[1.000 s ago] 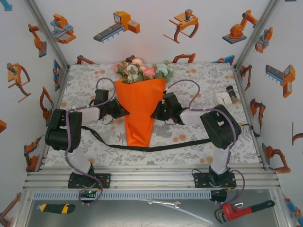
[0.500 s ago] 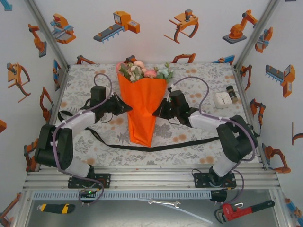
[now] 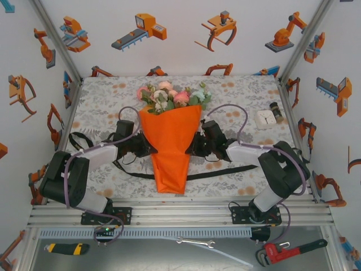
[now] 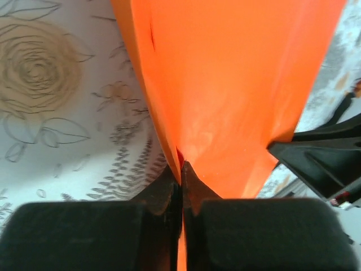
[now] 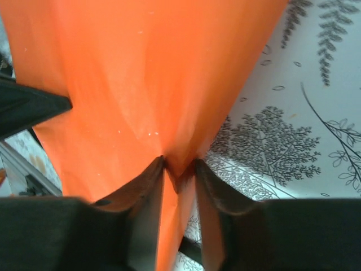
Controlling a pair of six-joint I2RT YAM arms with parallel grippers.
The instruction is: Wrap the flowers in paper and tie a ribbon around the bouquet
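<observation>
The bouquet (image 3: 170,148), a cone of bright orange paper (image 4: 225,84), lies on the tablecloth with its tip toward the arms. The flowers (image 3: 172,97), pink, white and pale blue, stick out of its far end. My left gripper (image 3: 145,148) is shut on the cone's left edge; in the left wrist view its jaws (image 4: 182,169) pinch a thin edge of paper. On the cone's right edge my right gripper (image 3: 195,145) holds a thicker fold of paper (image 5: 179,169) between its tips. The black ribbon (image 3: 231,171) lies flat across the table and passes under the cone's lower part.
A small white box (image 3: 265,117) and a dark little bottle (image 3: 276,112) stand at the table's right. The ribbon's left end loops near the left wall (image 3: 76,138). A utility knife (image 3: 66,248) and a red pipe wrench (image 3: 290,250) lie below the front rail.
Both arms have drawn the bouquet back toward the near edge, so that its lower part now lies over the ribbon. The flower end has come away from the back wall.
</observation>
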